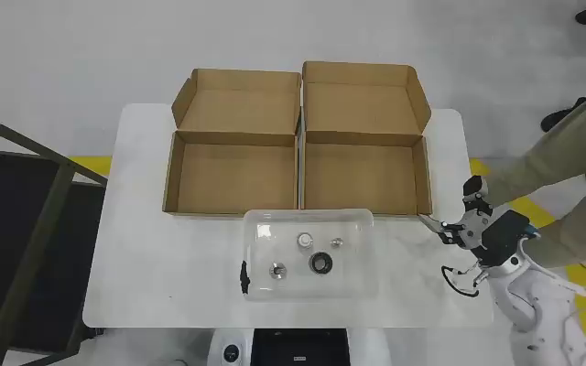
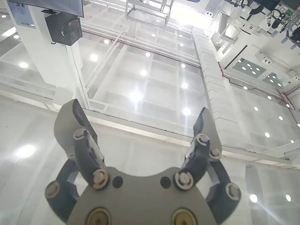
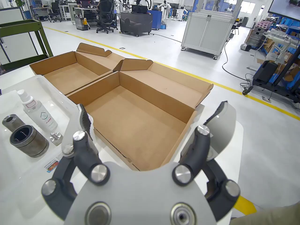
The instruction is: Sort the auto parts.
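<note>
Auto parts (image 3: 29,140) apart from right end effector (image 3: 153,106)

The right gripper (image 3: 152,105) is held spread wide at the top view's lower right; the left gripper (image 2: 139,106) is spread, aimed upward.

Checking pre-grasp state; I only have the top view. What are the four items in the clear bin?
Observer: The right wrist view shows an upright white spray bottle, a linear bearing, a steel sleeve and a small metal knob.
Operator: Right fingers open?
Observer: Yes. The right gripper is open and empty, facing the right-hand cardboard box.
Operator: And the left?
Observer: The left gripper is open and empty, and it is aimed up at the ceiling.
</note>
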Robot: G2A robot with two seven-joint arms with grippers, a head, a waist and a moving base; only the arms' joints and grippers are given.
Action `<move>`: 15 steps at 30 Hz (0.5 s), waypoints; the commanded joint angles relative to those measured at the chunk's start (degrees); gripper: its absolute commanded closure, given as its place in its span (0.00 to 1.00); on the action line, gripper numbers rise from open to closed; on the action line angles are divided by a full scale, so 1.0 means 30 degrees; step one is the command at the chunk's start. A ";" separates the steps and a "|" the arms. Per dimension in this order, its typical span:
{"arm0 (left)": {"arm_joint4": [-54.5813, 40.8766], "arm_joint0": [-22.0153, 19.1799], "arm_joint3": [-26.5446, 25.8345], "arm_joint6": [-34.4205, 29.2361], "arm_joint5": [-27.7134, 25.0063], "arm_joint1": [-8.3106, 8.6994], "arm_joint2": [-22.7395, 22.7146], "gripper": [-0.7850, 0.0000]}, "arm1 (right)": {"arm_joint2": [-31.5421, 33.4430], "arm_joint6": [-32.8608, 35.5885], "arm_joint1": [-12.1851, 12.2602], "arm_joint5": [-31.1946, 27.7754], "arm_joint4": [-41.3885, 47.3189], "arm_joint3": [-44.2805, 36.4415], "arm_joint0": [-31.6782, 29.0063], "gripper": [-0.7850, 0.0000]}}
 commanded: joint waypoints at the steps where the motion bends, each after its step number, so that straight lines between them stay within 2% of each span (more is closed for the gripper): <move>1: 0.0000 0.0000 0.0000 0.0000 0.0000 0.0000 0.0000 0.00 | 0.0000 0.0000 0.0000 0.0000 0.0000 0.0000 0.0000 0.00; 15: 0.0000 0.0000 0.0000 0.0000 0.0000 0.0000 0.0000 0.00 | -0.0081 0.0327 0.0058 -0.0255 -0.0364 -0.0337 0.0166 0.00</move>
